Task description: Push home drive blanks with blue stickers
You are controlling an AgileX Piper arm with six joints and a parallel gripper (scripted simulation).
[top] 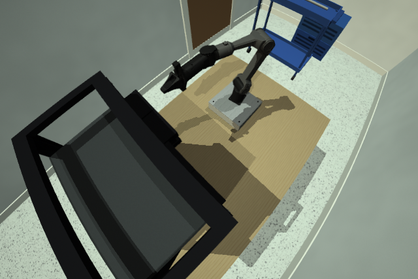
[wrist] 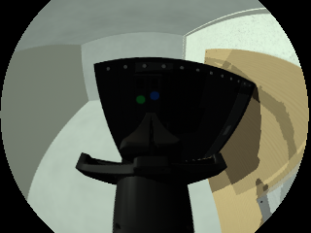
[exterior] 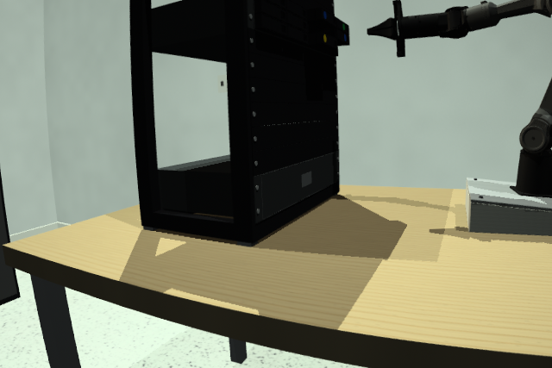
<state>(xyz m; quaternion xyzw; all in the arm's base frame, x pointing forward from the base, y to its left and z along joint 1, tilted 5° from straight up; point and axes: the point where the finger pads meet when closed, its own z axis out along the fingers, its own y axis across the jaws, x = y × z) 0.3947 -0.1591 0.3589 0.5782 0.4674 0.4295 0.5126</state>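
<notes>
The black rack (exterior: 241, 101) stands on the wooden table with its front towards my arm. Near the top of its front I see small round stickers: a blue one (exterior: 324, 15), a yellow one (exterior: 324, 37), a green one (exterior: 344, 26) and another blue one (exterior: 345, 37). The green and the lower blue sit on blanks that stand out furthest. My gripper (exterior: 371, 31) is shut and empty, level with these blanks and a short way in front of them, not touching. In the wrist view the closed fingertips (wrist: 154, 119) lie just below a green sticker (wrist: 140, 99) and a blue sticker (wrist: 155, 96).
The arm's grey base plate (top: 234, 108) sits on the table behind the gripper. A blue cart (top: 300, 26) with a yellow box stands on the floor beyond the table. A brown door (top: 209, 2) is in the back wall.
</notes>
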